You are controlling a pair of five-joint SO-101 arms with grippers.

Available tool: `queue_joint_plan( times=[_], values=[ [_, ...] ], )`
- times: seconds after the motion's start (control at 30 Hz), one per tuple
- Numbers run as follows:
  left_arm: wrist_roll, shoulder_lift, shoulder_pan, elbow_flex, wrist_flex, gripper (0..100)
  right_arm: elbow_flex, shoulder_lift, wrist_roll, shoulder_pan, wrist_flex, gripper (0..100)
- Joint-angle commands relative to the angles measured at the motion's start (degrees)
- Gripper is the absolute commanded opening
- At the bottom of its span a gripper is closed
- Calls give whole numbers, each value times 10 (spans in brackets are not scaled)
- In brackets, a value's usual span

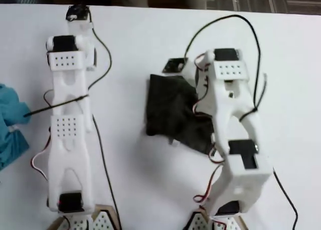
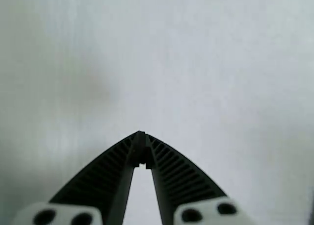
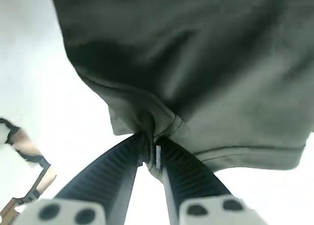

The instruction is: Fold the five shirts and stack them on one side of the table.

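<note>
— At the hem of the dark shirt [image 3: 196,63], what is the right gripper [image 3: 149,149] doing?

— Its claw is pinched together on a fold of that hem, with cloth bunched between the ribbed fingers [image 3: 108,176]. From above, the dark shirt [image 1: 173,112] lies crumpled on the white table [image 1: 140,34], just beside the right arm [image 1: 228,97] and partly under it.

— And the left gripper [image 2: 141,137]?

— Well apart from the dark shirt, over bare table. Its tips are together with nothing between them. The left arm [image 1: 67,130] lies stretched out long on the opposite side of the shirt from the right arm.

— Which step would you call this?

— I judge it the folding of this one shirt, and early in it. The shirt is a loose heap rather than a flat rectangle, and only one spot on its edge is held.

— Anything beyond the shirt?

— Blue cloth [image 1: 10,125], past the left arm from the dark shirt, at the picture's edge. It is probably another of the shirts, but I cannot tell whether it is folded.

— What does the next move call for?

— Probably drawing the pinched hem across the body of the shirt so the cloth lays over itself and the whole heap is not dragged along. The left gripper could help by pinning the shirt's opposite edge; a single pinch may only slide it.
</note>
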Motion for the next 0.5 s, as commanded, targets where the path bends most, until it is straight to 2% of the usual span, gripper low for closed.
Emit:
queue_joint_plan(
  times=[0.0,0.07,0.27,0.47],
  values=[
    [-5,-12,-5,-26,5,23,33,-71,27,7,10,26],
    [-5,-12,-5,-26,5,23,55,-81,31,7,10,63],
    [-5,-12,-6,-24,5,23,97,-83,42,3,9,330],
    [-5,-11,-6,-23,5,23,31,-77,29,31,-56,358]
  ],
)
